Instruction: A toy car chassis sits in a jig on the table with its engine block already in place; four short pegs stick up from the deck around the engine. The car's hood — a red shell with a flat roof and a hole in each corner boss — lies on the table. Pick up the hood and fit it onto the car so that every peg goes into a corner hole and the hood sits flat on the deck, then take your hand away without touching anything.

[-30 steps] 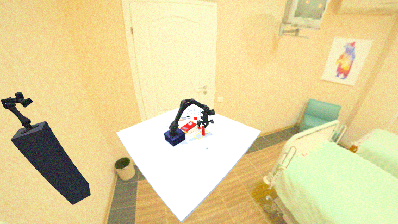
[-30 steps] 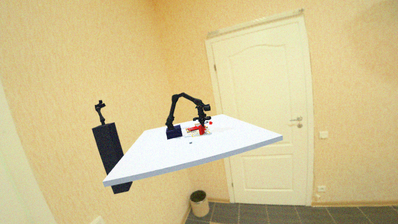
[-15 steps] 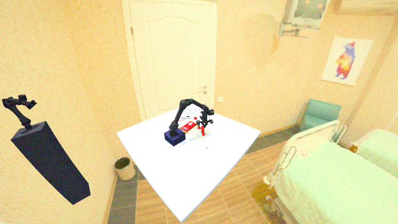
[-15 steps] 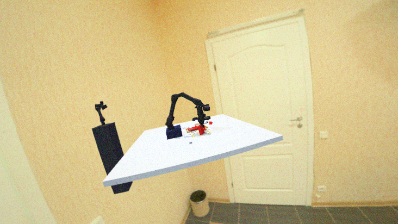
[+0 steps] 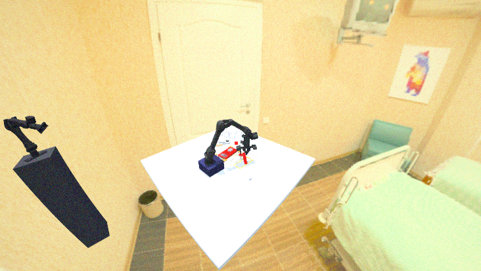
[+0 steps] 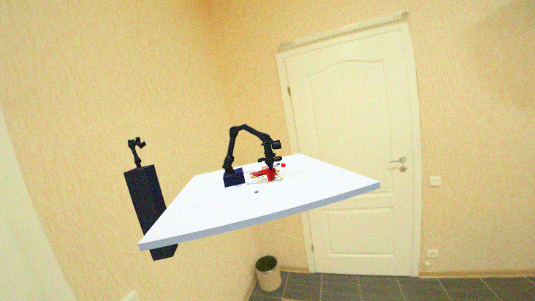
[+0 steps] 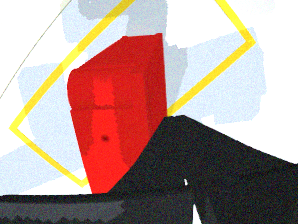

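Observation:
The red hood (image 5: 244,158) (image 6: 270,174) (image 7: 105,120) stands steeply on end, well off level, beside the car. Whether its lower end touches the table cannot be told. My gripper (image 5: 246,153) (image 6: 271,168) is shut at the hood's upper end, apparently on a thin edge of it; black fingers hide the exact contact in the wrist view. The red chassis (image 5: 223,154) (image 6: 257,173) lies between the hood and the arm's base, with a grey engine block on its deck. The pegs and most of the jig are too small to make out.
A small red block (image 5: 236,143) (image 6: 283,164) lies behind the gripper. A small grey piece (image 5: 250,179) (image 6: 256,191) lies nearer the table's front. A yellow outline (image 7: 215,75) is marked under the hood. A dark pedestal (image 5: 60,195) (image 6: 149,209) with another arm stands left of the table.

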`<state>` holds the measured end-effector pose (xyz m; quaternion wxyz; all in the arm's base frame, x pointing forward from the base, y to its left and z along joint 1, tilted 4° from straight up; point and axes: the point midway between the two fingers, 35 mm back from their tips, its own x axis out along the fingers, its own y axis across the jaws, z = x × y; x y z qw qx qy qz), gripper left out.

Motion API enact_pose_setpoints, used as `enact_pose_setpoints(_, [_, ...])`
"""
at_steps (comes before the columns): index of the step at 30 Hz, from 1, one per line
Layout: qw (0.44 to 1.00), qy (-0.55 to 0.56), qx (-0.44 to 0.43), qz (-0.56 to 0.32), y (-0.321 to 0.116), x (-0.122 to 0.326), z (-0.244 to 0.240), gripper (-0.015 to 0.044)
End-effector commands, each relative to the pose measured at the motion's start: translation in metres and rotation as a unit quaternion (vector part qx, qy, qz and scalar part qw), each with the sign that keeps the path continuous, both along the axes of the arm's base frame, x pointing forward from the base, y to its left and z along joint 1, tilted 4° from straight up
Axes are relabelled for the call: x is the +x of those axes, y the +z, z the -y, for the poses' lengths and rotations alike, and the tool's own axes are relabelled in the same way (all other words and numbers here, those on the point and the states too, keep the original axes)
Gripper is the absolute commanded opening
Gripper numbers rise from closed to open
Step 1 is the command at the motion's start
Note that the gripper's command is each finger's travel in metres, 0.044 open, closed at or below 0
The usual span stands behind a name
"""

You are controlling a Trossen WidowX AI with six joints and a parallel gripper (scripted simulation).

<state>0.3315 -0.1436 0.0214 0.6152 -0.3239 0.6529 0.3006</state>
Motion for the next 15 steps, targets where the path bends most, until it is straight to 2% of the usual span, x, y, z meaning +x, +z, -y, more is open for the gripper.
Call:
enact_pose_setpoints(1, [1.0,-0.003,-0.002,0.002,0.0015,-0.002,-0.0012,0.0])
enact_pose_setpoints(15, [1.0,-0.003,-0.002,0.002,0.0013,-0.0077,-0.0058,0.0])
